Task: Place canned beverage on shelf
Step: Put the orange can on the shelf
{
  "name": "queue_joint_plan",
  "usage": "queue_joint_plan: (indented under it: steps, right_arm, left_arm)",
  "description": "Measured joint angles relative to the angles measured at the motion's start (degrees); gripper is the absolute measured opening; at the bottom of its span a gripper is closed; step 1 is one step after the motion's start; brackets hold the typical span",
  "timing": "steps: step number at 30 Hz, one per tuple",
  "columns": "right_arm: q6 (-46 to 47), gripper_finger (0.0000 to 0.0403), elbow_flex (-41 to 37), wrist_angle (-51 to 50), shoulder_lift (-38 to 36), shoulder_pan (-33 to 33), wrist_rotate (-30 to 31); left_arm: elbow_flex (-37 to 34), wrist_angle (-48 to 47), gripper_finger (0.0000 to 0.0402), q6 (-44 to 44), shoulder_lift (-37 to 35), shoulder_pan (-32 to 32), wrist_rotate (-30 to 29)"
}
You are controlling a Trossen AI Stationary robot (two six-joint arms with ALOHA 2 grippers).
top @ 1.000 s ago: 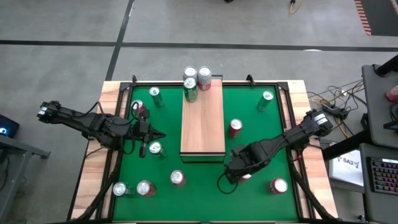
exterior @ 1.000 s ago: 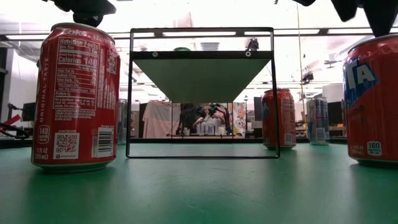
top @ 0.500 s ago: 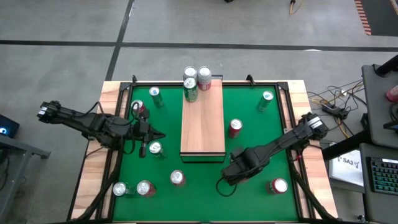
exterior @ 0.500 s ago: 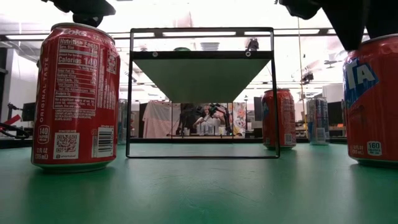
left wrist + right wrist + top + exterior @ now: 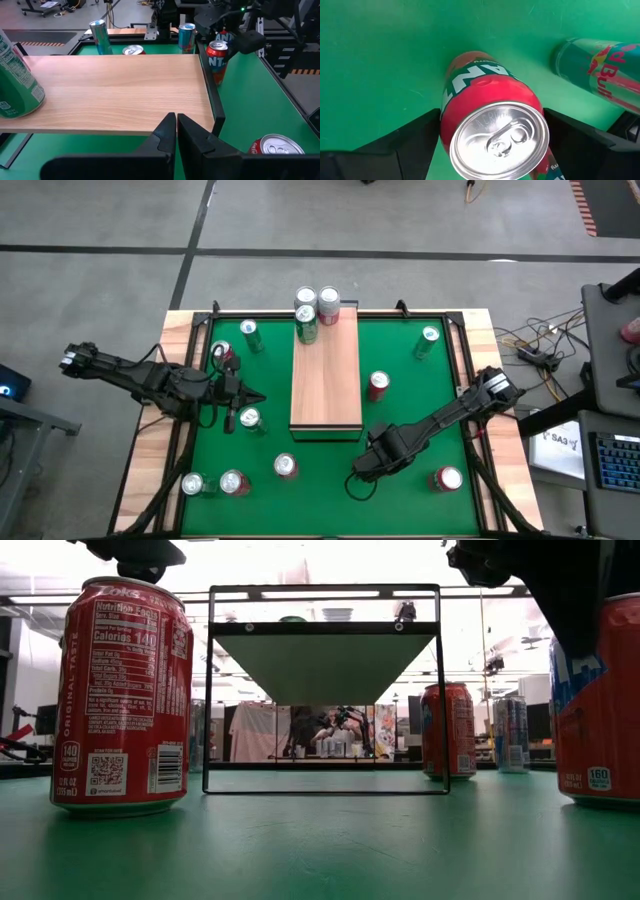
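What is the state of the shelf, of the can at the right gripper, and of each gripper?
shelf: three cans stand upright at its far end, the rest is bare.
red Fanta can: upright on the green mat, unopened, between the right gripper's fingers.
right gripper: open, one finger on each side of the can.
left gripper: shut, holding nothing, beside the shelf.

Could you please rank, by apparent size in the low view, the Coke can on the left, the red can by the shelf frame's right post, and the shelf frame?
1. Shelf frame.
2. Coke can, enlarged by nearness to the camera.
3. Red can, farther back.
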Motion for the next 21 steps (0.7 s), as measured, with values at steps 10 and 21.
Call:
queue_joint_plan:
  steps: [10,21]
  right_arm:
    - [0.2,0.0287,-0.2,0.2,-1.2,0.0,0.6]
    - [-4.0,0.0287,6.9,0.0,-4.6,0.0,-4.3]
  left_arm:
    - [0.0,0.0,0.0000,0.6,0.0,0.0,0.0]
    - [0.0,0.1,0.0000,1.1,0.0,0.0,0.0]
